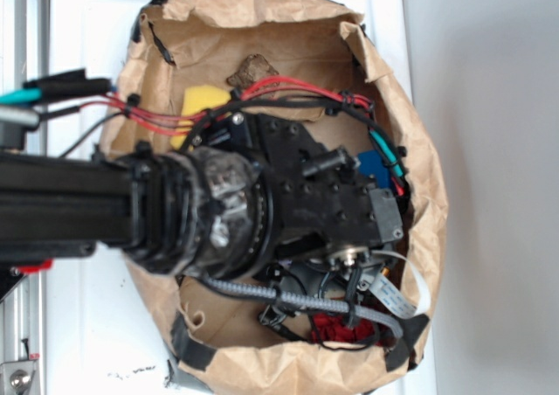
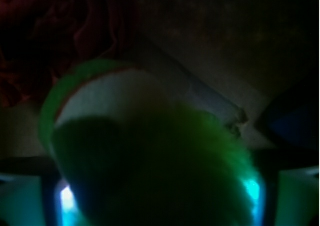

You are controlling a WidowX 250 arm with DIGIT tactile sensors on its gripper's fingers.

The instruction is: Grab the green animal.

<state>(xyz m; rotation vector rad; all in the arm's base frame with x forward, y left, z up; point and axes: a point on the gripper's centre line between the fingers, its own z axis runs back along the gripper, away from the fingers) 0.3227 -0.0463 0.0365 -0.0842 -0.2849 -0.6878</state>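
One fuzzy, rounded green animal (image 2: 150, 156) fills the pincer (image 2: 160, 201); its grip cannot be judged.

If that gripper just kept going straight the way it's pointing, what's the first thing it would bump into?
Most likely the green animal: in the wrist view its fuzzy body and pale belly fill the space directly ahead, very close. How close is hard to judge in this dark picture, and contact may already exist.
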